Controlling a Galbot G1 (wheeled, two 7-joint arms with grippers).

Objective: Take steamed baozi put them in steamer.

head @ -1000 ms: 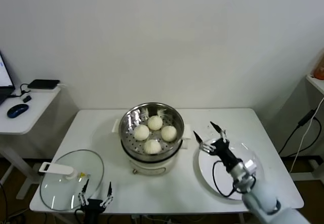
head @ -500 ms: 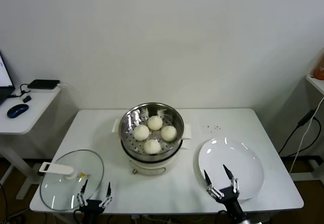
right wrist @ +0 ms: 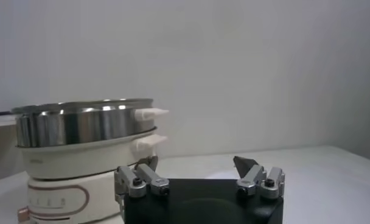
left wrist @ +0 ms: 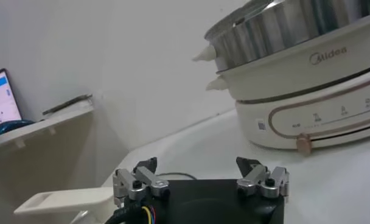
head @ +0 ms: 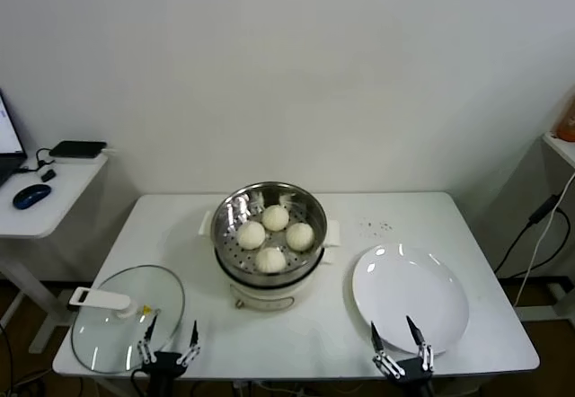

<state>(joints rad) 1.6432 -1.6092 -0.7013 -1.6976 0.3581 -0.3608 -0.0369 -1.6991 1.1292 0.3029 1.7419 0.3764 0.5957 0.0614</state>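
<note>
beside steamer [head: 270, 226]: glass lid [head: 127, 317] | white plate [head: 411, 296] | 4 baozi [head: 275, 218] inside

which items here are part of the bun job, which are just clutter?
Job: four buns, already in the steamer; plate; right gripper, open, at the plate's near edge; left gripper, open, by the lid.

Clutter: glass lid, mouse, black device on the side desk.

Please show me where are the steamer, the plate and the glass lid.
steamer [head: 230, 215]: head view, on the inner steel wall at the robot's left side.
plate [head: 422, 289]: head view, on the bare white middle.
lid [head: 108, 330]: head view, on the clear glass, below the white handle.
</note>
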